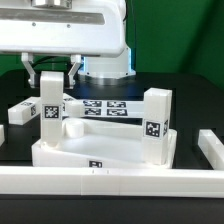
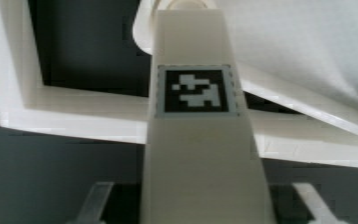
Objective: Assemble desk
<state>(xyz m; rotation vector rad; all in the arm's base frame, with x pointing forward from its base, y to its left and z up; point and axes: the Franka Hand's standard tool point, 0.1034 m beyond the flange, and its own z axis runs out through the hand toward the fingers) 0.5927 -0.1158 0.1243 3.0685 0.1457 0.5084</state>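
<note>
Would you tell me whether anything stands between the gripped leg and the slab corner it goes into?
Nothing visible does. The leg in the gripper stands upright at the slab's corner; the second upright leg and the lying leg are apart from it.

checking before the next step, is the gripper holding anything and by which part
It looks like the gripper holds an upright leg by its top end; pad contact is not plainly visible.
</note>
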